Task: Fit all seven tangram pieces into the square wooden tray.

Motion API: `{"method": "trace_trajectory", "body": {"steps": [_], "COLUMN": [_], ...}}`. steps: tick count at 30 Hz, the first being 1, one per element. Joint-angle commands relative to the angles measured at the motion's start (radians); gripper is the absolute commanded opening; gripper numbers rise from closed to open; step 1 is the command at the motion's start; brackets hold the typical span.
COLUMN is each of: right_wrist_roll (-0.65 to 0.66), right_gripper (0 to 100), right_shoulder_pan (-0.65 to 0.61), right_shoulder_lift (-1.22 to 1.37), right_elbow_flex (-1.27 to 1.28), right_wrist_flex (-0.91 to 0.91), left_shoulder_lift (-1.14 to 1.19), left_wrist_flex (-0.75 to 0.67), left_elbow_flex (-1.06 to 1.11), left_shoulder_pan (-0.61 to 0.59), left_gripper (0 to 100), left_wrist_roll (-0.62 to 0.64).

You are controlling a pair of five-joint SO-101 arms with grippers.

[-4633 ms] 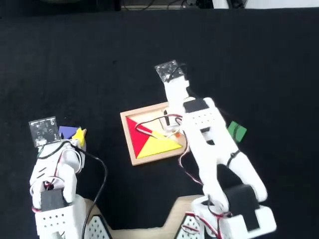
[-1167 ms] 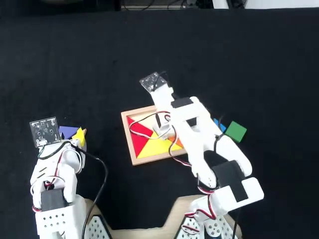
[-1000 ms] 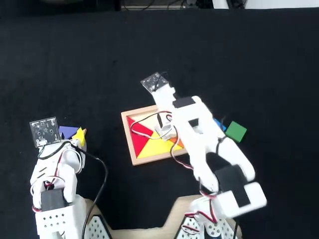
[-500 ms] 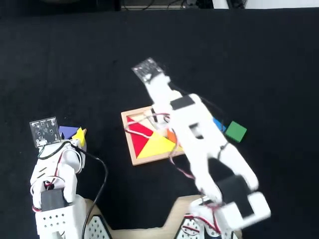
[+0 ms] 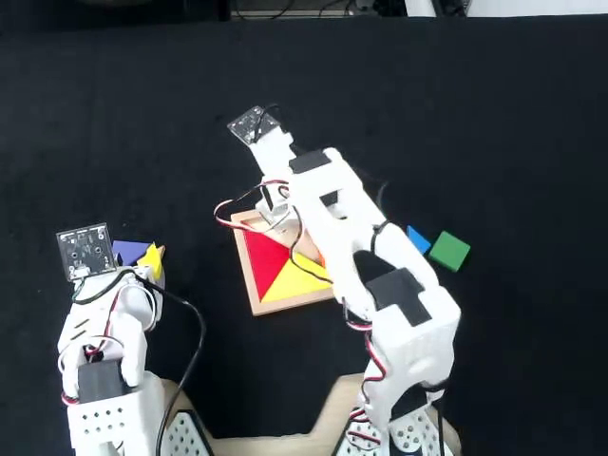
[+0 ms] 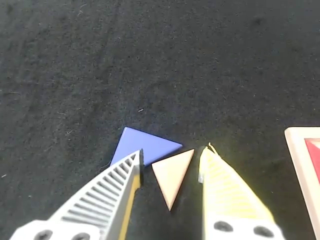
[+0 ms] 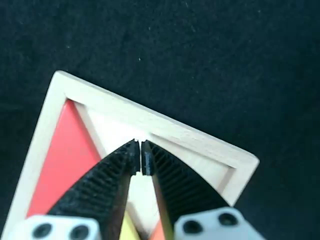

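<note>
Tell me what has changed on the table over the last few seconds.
The right arm swung to its left across the tray. The right gripper, shut, now hangs over the tray's far edge. The left gripper stayed open around the pale triangle. The red triangle, yellow triangle and green square kept their places.

Two triangles (image 5: 269,258) lie in the tray (image 5: 249,290); a block (image 5: 449,251) and a blue piece sit right of it; two pieces (image 5: 128,252), perhaps touching, left.

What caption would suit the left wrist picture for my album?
Open fingers frame a pale triangle beside a blue piece on black cloth.
</note>
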Motion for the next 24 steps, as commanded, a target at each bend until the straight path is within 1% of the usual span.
{"method": "trace_trajectory", "body": {"steps": [1,9,18,24], "right_wrist_roll": [0.002,0.002,0.002,0.002], "right_gripper": [1.1,1.1,1.1,1.1], "right_shoulder_pan": [-0.029,-0.06,-0.057,-0.028], "right_shoulder_lift": [-0.007,-0.002,0.145,0.166], "right_elbow_flex": [-0.05,-0.068,-0.173,-0.206], "right_wrist_flex": [-0.02,-0.064,-0.061,-0.061], "left_shoulder_lift": [-0.006,-0.006,-0.006,-0.006], "left_wrist_flex": [0.005,0.005,0.005,0.005], "left_elbow_flex": [0.019,0.019,0.019,0.019], "left_shoulder_pan": [0.012,0.012,0.012,0.012], "left_gripper": [20,20,20,20], "left_wrist_roll": [0.006,0.006,0.006,0.006]}}
